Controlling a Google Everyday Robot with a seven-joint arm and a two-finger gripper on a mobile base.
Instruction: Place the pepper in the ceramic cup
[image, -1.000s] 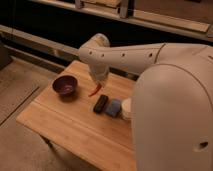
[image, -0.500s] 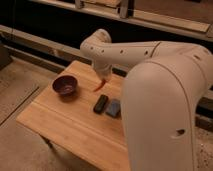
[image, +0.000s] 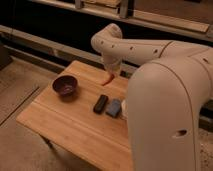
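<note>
Your pincer (image: 111, 73) hangs over the far side of the wooden desk (image: 65, 125), at the end of the white arm (image: 150, 50) that reaches in from the right, and it is pinching the pepper (image: 107, 79); the red chili dangles from it, its tip pointing down and left, lifted well above the desk top. You can see a dark bowl (image: 65, 85) sitting on the desk well to the left of the pepper. Nearer the camera lie a black oblong object (image: 100, 103) and a grey-blue object (image: 114, 107), just beside each other. The arm's bulky white body (image: 170, 120) hides the desk's right part
</note>
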